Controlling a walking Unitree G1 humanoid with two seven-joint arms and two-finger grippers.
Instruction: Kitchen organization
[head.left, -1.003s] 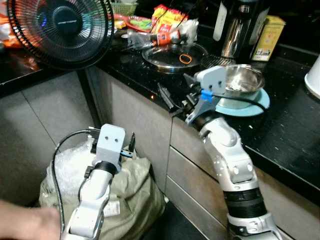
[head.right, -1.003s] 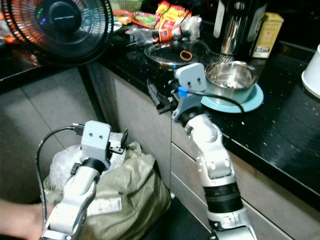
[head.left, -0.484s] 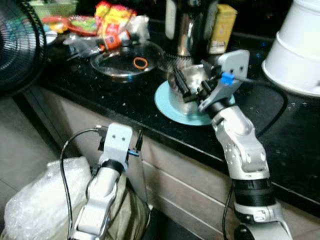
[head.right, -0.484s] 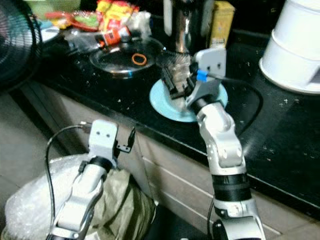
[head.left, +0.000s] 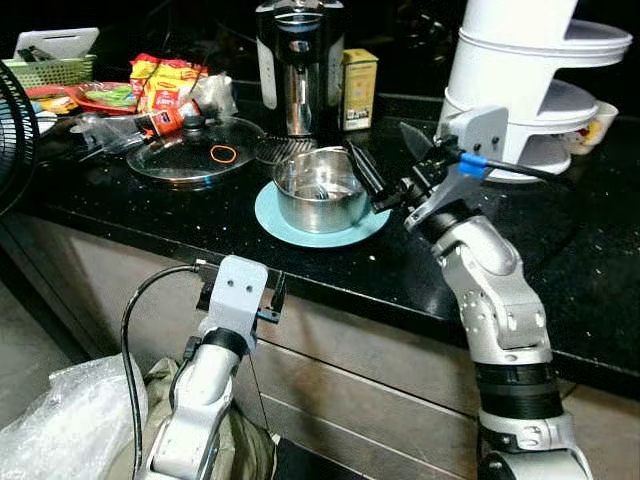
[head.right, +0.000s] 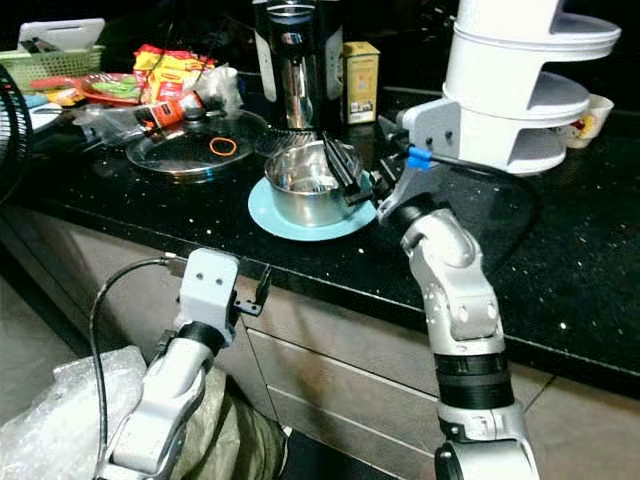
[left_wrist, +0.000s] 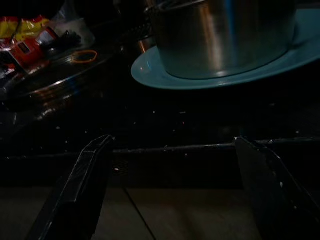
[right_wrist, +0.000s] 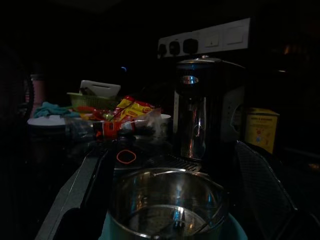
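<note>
Left eye view, nearest first: the left claw (head.left: 272, 297) hangs low in front of the grey cabinet front (head.left: 340, 370), below the front edge of the black speckled stone desk (head.left: 150, 215) and nearer than the small round steel pot (head.left: 318, 189); its fingers stand apart and hold nothing. The steel pot sits on a flat round light-blue plate (head.left: 345, 228), close to the desk's front edge. The right claw (head.left: 385, 165) is raised over the desk just beside the pot, on its right-hand side, fingers spread wide on either side of the pot's rim in the right wrist view, empty and not touching so far as I can tell.

My reading is that the step in hand is the approach to the pot. The next move calls for lowering the right claw and closing on the rim or wall without dragging the plate toward the edge.

Open desk lies in front and to the right of the pot. To its left lies a glass lid with an orange ring (head.left: 196, 158); behind it stand a tall dark-and-steel kettle (head.left: 299, 62) and a yellow box (head.left: 359, 89); behind and right rises a white tiered stand (head.left: 530, 70), close to the right arm's wrist
</note>
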